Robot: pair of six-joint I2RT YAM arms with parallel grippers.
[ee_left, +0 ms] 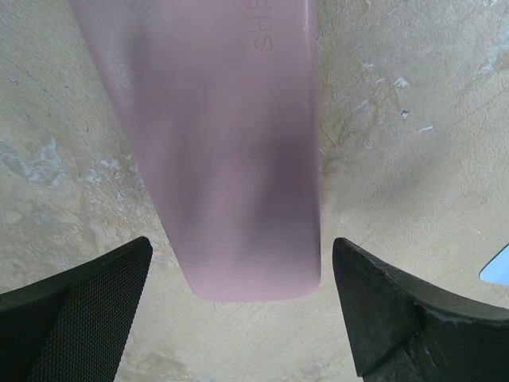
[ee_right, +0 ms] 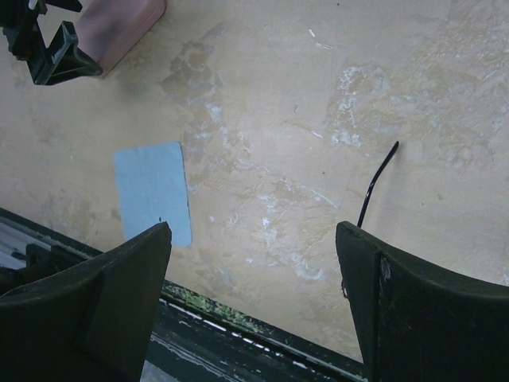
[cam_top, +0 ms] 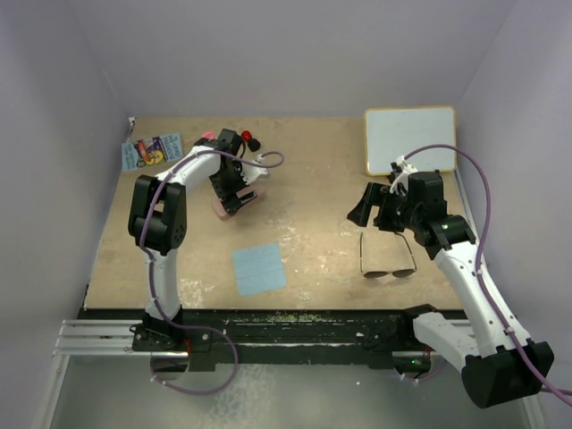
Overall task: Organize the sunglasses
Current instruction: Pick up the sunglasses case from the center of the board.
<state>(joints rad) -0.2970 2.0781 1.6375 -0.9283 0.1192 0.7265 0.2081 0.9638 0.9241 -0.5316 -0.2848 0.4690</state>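
Both jaws released: left gripper [ee_left: 242, 270] straddles the pink case [ee_left: 223, 143], embossed "SHE", rest cut off; right gripper [ee_right: 254, 263] hovers just beyond the sunglasses [cam_top: 388, 261].

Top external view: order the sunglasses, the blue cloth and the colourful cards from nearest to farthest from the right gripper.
1. sunglasses: just below the right gripper, toward the arm bases.
2. blue cloth: mid-table, off to its left.
3. colourful cards: far-left back corner.
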